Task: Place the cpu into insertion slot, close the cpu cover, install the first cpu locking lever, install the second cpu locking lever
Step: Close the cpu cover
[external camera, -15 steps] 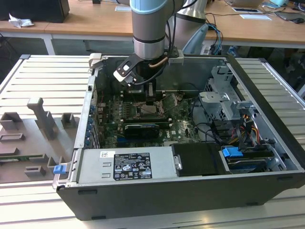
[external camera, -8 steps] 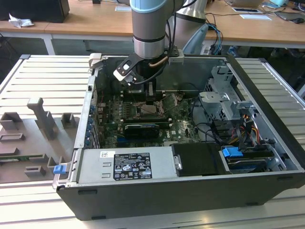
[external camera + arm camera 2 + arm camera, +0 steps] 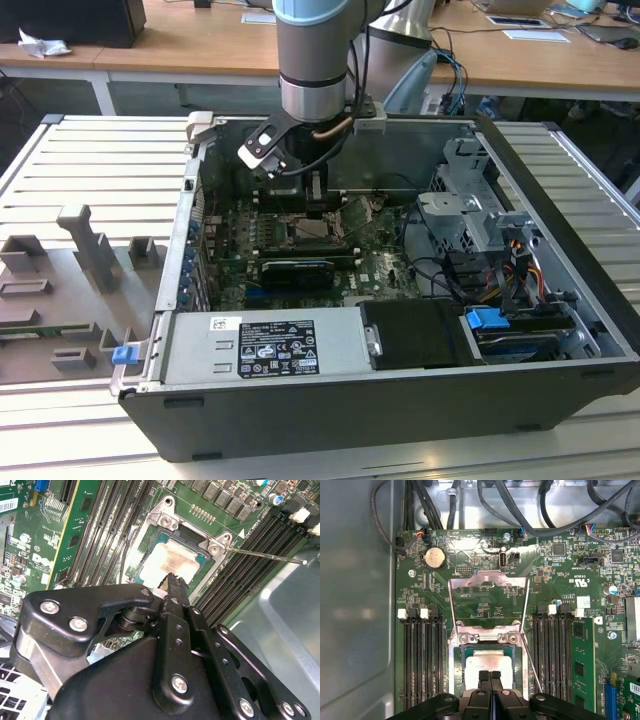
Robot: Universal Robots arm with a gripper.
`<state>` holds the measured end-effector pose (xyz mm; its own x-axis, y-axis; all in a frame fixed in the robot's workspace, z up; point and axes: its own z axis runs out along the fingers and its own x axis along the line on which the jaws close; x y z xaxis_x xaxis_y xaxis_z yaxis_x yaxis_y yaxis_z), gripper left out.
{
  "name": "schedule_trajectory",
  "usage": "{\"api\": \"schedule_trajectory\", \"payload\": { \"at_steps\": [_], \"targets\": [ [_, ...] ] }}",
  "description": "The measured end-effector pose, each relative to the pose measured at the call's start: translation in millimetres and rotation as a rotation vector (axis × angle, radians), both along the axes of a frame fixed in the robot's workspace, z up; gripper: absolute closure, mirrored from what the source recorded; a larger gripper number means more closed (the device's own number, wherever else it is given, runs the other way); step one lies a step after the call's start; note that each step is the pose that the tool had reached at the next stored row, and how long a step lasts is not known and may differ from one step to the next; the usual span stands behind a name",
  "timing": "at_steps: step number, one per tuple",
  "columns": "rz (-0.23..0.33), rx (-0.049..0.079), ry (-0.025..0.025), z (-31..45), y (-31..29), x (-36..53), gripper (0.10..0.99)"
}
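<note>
The cpu [image 3: 487,659] lies flat in the insertion slot [image 3: 454,666], its pale metal face up; the second wrist view shows the cpu [image 3: 175,559] inside the silver rim [image 3: 168,516]. The cpu cover [image 3: 487,582] is swung open and away from the socket, with board showing through its window. One thin locking lever [image 3: 265,555] sticks out free beside the socket. My gripper [image 3: 490,674] hovers just over the cpu's near edge, fingers pressed together with nothing between them. In the exterior view the gripper [image 3: 316,206] reaches down into the open computer case.
Long black memory slots [image 3: 422,660] flank the socket on both sides. A green expansion card [image 3: 582,665] stands near it. Black cables [image 3: 530,510] cross above the board. The case holds a power supply [image 3: 270,345] and a drive cage [image 3: 470,200]; grey fixtures [image 3: 90,250] sit outside.
</note>
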<state>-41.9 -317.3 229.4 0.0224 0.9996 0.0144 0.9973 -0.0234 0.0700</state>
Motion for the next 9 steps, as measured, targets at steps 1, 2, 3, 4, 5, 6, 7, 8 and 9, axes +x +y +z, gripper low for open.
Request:
{"api": "schedule_trajectory", "payload": {
  "at_steps": [1,2,3,4,5,6,7,8,9],
  "targets": [
    [0.0,0.0,0.0,0.2,0.0,0.0,0.98],
    [0.0,0.0,0.0,0.4,0.0,0.0,0.98],
    [0.0,0.0,0.0001,2.4,0.0,0.0,0.98],
    [0.0,0.0,-0.0001,3.5,0.0,0.0,0.98],
    [0.0,-0.001,0.0,7.4,0.0,0.0,0.98],
    [0.0,-0.001,0.0,11.7,0.0,0.0,0.98],
    [0.0,-0.001,0.0,12.8,0.0,0.0,0.98],
    [0.0,-0.001,0.0,13.2,0.0,0.0,0.98],
    [0.0,-0.001,0.0,13.8,0.0,0.0,0.98]
  ]
}}
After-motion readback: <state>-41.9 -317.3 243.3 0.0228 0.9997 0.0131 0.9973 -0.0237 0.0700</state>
